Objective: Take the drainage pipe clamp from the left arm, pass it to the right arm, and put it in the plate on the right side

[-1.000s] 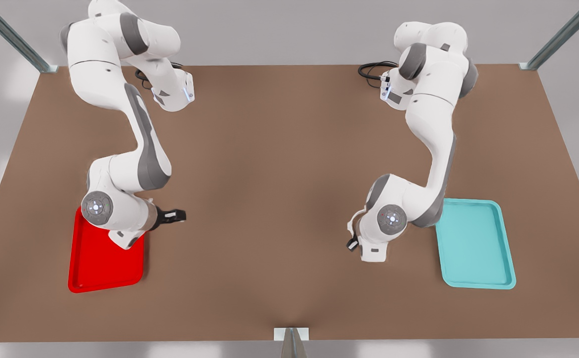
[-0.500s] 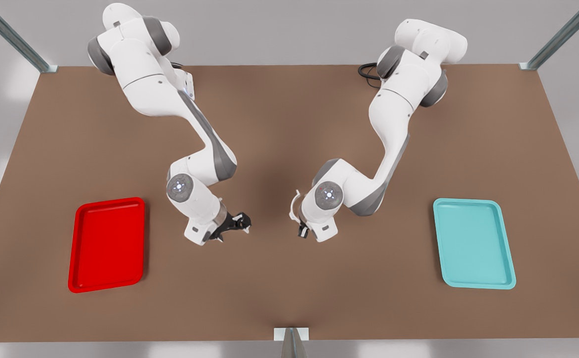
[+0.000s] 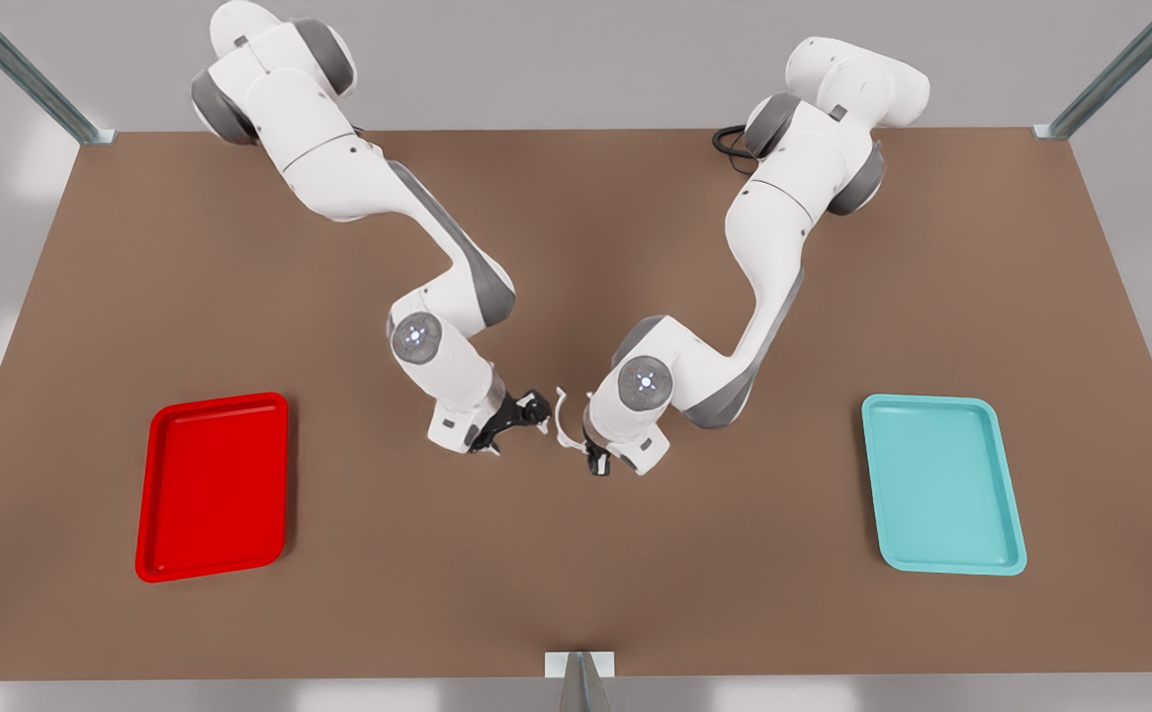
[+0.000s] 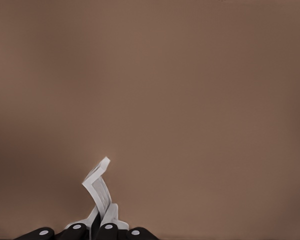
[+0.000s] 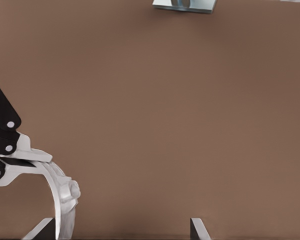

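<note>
— Between my two claws, what hangs there?

— The drainage pipe clamp (image 3: 562,419), pinched shut in my left claw (image 3: 595,461). My right claw (image 3: 534,405) is spread wide just beside it, one finger (image 5: 41,230) near the ring, not gripping.

— What's left?

— Handover and placing, I judge. One clamp, one plate (image 3: 212,485), one teal tray (image 3: 943,483) on the worktop (image 3: 576,257).

Plate (image 3: 212,485) at front view's left, teal tray (image 3: 943,485) right, grippers meeting between
</note>
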Available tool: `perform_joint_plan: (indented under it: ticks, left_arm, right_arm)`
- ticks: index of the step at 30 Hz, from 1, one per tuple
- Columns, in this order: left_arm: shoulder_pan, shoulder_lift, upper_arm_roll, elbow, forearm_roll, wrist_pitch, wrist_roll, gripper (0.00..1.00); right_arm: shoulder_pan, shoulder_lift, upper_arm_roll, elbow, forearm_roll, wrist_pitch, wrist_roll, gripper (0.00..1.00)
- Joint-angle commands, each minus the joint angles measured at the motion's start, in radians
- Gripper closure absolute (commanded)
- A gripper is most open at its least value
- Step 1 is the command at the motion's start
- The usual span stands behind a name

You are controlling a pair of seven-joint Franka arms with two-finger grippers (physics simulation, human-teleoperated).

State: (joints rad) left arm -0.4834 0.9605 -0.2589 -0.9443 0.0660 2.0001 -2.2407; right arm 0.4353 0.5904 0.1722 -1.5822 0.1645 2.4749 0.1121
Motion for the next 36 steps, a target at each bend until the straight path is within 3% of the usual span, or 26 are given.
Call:
perform_joint_plan:
  ticks: [1, 12, 27, 28, 29, 30, 31, 32, 33, 36]
  left_arm:
    - [-0.001, -0.002, 0.0, -0.001, 0.002, 0.013, -0.232, 0.79]
    - [-0.003, -0.002, 0.0, 0.001, 0.002, 0.028, -0.238, 0.79]
    - [-0.009, -0.006, -0.005, 0.001, 0.002, 0.028, -0.238, 0.79]
    - [-0.009, -0.006, -0.005, 0.001, 0.002, 0.028, -0.238, 0.79]
    - [-0.011, -0.005, -0.003, 0.001, 0.002, 0.028, -0.237, 0.79]
    - [-0.012, -0.005, -0.003, 0.001, 0.002, 0.028, -0.237, 0.79]
    - [-0.012, -0.005, -0.003, 0.001, 0.002, 0.028, -0.237, 0.79]
    - [-0.015, -0.005, 0.0, 0.001, 0.002, 0.029, -0.235, 0.59]
    - [-0.015, -0.005, 0.003, 0.001, 0.003, 0.037, -0.237, 0.0]
    - [-0.015, -0.005, 0.003, 0.001, 0.003, 0.036, -0.237, 0.0]
  right_arm:
    - [0.01, 0.002, 0.004, -0.002, 0.001, 0.039, 0.005, 0.0]
    - [0.053, 0.022, 0.004, -0.042, -0.005, 0.061, 0.003, 0.0]
    - [0.059, 0.128, 0.004, 0.042, -0.013, 0.098, 0.001, 0.0]
    - [0.059, 0.128, 0.004, 0.042, -0.013, 0.098, 0.001, 0.03]
    - [0.059, 0.128, 0.004, 0.042, -0.013, 0.098, 0.001, 0.27]
    - [0.057, 0.128, 0.004, 0.042, -0.013, 0.098, -0.002, 0.58]
    - [0.053, 0.128, 0.004, 0.042, -0.011, 0.096, -0.031, 0.69]
    - [0.053, 0.128, 0.004, 0.042, -0.013, 0.096, -0.031, 0.74]
    - [0.051, 0.128, 0.003, 0.042, -0.013, 0.096, -0.032, 0.78]
    - [0.051, 0.126, 0.001, 0.047, -0.014, 0.096, -0.029, 0.79]
